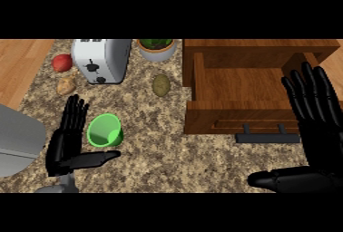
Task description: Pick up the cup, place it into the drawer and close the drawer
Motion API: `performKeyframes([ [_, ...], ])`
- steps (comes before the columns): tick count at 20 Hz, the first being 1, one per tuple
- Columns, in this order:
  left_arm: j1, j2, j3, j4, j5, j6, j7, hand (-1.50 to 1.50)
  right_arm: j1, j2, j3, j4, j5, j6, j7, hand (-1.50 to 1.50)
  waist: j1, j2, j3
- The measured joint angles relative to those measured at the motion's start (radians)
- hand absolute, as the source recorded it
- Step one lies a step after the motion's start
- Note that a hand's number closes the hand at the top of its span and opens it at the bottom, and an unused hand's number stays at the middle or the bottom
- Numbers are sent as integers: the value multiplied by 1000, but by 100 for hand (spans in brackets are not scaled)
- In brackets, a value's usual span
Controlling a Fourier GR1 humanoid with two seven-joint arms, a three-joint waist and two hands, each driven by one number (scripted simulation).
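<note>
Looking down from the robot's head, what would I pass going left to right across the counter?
Apple → left hand → toaster → green cup → kiwi → open drawer → right hand.

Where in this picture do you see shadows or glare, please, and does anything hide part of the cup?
Head view: even light, no glare; the toaster shows only a soft sheen. Head view: the open drawer is darker along its inner walls. Head view: the green cup lies unobstructed beside the open left hand; the open right hand covers the drawer's right side.
</note>
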State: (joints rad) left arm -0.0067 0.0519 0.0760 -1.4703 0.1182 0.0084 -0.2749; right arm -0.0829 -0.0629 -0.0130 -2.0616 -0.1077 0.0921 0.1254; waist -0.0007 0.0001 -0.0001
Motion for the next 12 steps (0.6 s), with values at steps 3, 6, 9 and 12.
performKeyframes([
  [3,-12,-4,14,86,-4,-7,-65,-150,-10,-11,-12,-27,-18,1,38,-150,-1,0,0],
  [6,-29,4,28,162,-7,-20,-112,-150,-5,-9,-7,-30,-11,3,35,-150,-1,0,0],
  [9,-39,28,55,219,11,-54,-144,-150,8,-14,-20,-17,-20,20,10,-150,-1,0,0],
  [12,-63,18,59,300,1,-50,-198,-150,-20,-12,-21,-16,-24,9,32,-150,-1,0,0],
])
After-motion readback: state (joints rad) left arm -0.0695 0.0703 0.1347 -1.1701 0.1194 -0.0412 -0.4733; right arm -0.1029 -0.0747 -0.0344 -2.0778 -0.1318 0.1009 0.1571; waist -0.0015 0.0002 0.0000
